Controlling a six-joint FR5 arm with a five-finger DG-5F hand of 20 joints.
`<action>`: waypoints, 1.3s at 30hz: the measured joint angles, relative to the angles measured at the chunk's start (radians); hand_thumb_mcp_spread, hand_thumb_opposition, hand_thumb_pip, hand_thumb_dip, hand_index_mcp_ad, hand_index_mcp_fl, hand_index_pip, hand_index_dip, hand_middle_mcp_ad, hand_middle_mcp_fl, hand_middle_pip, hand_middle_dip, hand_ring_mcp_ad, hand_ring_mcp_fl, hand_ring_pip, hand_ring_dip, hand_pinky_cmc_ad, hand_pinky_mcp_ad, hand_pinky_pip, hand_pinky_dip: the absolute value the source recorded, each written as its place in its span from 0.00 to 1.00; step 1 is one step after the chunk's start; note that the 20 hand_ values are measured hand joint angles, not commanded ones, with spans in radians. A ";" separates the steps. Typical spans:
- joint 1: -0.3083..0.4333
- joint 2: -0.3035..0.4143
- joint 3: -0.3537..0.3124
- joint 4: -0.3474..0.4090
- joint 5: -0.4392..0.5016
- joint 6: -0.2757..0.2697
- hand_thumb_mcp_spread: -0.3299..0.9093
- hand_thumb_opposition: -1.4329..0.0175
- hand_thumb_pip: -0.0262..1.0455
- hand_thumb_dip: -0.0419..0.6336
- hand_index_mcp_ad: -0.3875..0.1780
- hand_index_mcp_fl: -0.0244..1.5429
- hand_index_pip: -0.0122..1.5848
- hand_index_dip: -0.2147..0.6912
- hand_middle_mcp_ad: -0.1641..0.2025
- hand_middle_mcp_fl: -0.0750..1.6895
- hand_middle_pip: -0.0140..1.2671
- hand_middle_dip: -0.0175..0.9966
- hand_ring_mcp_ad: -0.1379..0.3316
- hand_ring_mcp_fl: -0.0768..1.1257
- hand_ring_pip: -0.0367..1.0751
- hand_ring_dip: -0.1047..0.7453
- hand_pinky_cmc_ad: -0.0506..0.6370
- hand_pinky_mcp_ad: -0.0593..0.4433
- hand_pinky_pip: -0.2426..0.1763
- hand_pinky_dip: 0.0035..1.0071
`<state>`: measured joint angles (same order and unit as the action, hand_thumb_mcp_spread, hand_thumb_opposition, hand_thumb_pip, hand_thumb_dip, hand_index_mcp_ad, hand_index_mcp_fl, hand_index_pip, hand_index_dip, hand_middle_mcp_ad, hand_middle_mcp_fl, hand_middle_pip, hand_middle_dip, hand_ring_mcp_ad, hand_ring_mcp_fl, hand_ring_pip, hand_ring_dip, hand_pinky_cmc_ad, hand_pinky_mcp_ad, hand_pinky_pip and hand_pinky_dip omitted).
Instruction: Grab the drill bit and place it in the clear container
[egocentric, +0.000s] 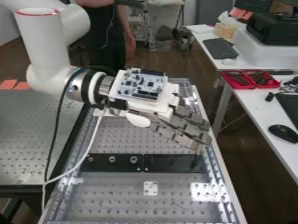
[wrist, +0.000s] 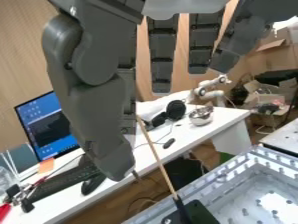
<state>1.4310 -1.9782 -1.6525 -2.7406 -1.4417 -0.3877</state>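
Hand: the dark grey jointed hand is over the perforated metal bench, near its long right-hand rail in the high view, its fingertips above the black strip.
Hand state: fairly straight, relaxed fingers, somewhat spread; in the wrist view the hand has its thick thumb apart from three straight fingers. Whether it touches the drill bit I cannot tell.
Drill bit: a long, thin, tan rod with a black lower end, its lower end at the black strip, its upper end just beside the thumb and a finger.
Black strip: long, flat and dark, with round fittings, lying across the bench.
Markings: the blue and white circuit board on the hand's mount bears fine marks, too small to tell.
Small plate: white and rectangular, on the bench in front of the black strip.
Side desk: a white desk with a red two-part tray and a black mouse on it.
Desk in wrist view: a flat dark monitor, black headphones and a shiny silver bowl, the last two near each other.
Arm: white and rounded, entering from the upper left of the high view.
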 joint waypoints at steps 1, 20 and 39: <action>0.009 0.011 -0.009 0.001 0.015 -0.005 0.79 0.28 0.44 0.46 0.46 0.61 0.61 0.51 0.65 0.24 0.11 0.28 0.69 0.17 0.14 0.32 0.62 0.45 0.52 0.18; 0.171 0.095 -0.077 -0.004 0.244 0.001 0.79 0.27 0.44 0.46 0.45 0.61 0.60 0.51 0.65 0.25 0.11 0.29 0.69 0.17 0.14 0.32 0.62 0.45 0.52 0.18; 0.313 0.122 -0.104 -0.066 0.257 0.057 0.79 0.27 0.44 0.46 0.45 0.61 0.60 0.51 0.65 0.25 0.11 0.29 0.69 0.17 0.14 0.32 0.62 0.45 0.51 0.18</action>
<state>1.7441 -1.8562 -1.7565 -2.8061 -1.1849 -0.3303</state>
